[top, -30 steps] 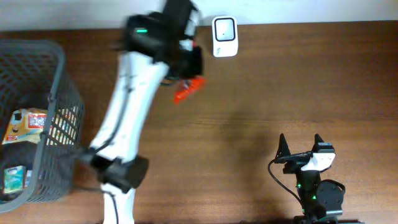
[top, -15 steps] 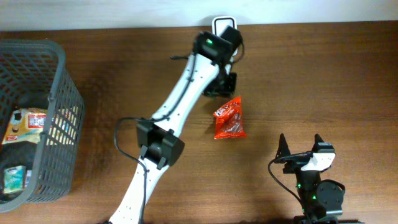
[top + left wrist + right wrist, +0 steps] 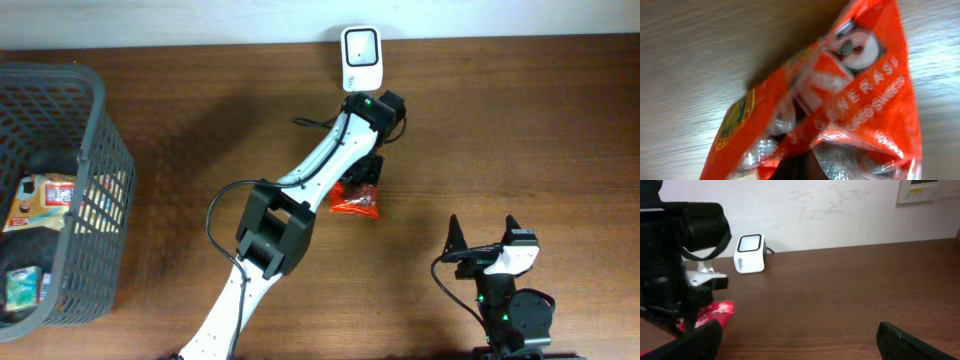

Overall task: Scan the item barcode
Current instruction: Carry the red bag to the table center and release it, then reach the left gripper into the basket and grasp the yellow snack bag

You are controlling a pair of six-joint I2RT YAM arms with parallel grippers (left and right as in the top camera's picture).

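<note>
Our left fingers (image 3: 363,184) are pinched shut on the orange packet (image 3: 355,204) near the scanner (image 3: 360,58). We should set it down gently on the table and let go. Our right fingers (image 3: 483,230) stand wide open and empty.

Even overhead light throws soft shadows across the worktop (image 3: 520,120). The left wrist view is blurred, with glare on the orange snack packet (image 3: 840,115).
</note>
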